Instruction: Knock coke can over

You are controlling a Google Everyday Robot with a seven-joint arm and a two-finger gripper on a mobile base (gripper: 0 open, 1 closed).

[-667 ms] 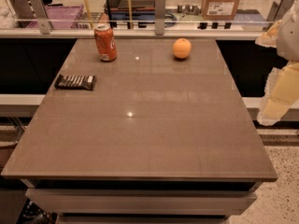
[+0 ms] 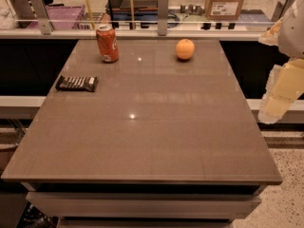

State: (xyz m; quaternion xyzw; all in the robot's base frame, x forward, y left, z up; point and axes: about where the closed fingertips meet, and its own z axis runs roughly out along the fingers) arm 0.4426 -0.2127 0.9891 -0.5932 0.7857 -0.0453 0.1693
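coke can [image 2: 107,43] upright, end effector [image 2: 276,99] far right

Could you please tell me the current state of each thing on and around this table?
Coke can: standing upright at the table's far left, not knocked over.
Orange: resting at the far side, to the right of the can and apart from it.
Snack bar: lying flat near the left edge, in front of the can.
Gripper: beyond the table's right edge, well away from the can, touching nothing on the table.
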